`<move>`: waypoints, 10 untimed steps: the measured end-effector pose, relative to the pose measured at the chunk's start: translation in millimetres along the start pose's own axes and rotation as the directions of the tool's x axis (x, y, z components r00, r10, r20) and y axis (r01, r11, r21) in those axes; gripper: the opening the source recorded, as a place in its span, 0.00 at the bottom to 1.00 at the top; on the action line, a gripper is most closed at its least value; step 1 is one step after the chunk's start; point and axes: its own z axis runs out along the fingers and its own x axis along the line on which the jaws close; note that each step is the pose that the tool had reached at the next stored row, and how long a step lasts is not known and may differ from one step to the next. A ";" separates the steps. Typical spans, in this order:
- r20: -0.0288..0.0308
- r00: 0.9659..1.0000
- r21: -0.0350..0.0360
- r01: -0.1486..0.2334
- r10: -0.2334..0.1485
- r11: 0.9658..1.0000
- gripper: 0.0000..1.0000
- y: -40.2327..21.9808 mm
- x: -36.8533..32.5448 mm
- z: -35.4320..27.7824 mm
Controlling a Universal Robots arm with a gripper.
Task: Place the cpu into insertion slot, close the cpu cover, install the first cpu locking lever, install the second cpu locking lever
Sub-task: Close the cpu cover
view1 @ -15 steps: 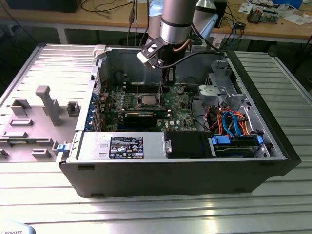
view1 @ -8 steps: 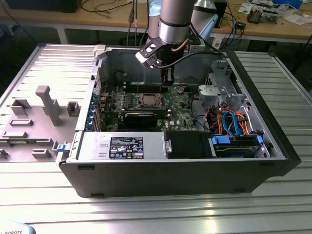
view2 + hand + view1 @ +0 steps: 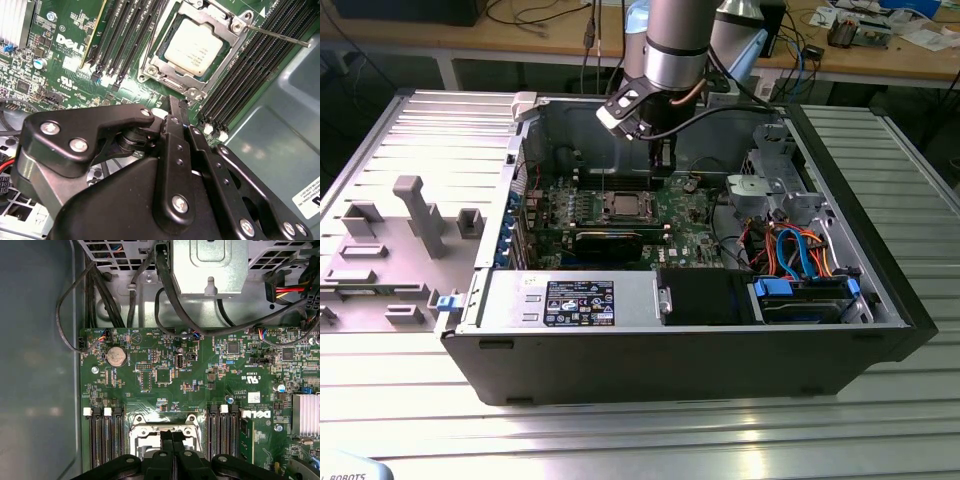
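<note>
The cpu (image 3: 192, 46), a dull silver square, sits in the insertion slot (image 3: 150, 67) on the green board. The silver cpu cover (image 3: 172, 82) lies flat around it as a frame. One thin locking lever (image 3: 277, 36) sticks out from the socket's corner, over the black memory slots. My gripper (image 3: 176, 104) is shut with nothing between its fingers, and its tip hovers just off the socket's edge. In the first wrist view the shut gripper (image 3: 172, 437) partly hides the socket (image 3: 150, 432). In the exterior view the gripper (image 3: 663, 160) hangs above and behind the socket (image 3: 623, 205).
The board lies inside an open black computer case (image 3: 700, 350). Black memory slots (image 3: 240, 75) flank the socket. A long black expansion card (image 3: 610, 240) stands in front of it. Drive bays with orange and blue cables (image 3: 800, 250) fill the exterior view's right. A grey tray with raised holders lies at its left.
</note>
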 end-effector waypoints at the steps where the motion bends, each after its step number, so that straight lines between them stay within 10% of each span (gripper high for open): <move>1: 0.000 1.000 0.000 0.000 0.000 1.000 0.11 0.0 0.0 0.2; 10: 0.000 1.000 0.000 0.000 0.000 1.000 0.11 -9.7 0.0 8.7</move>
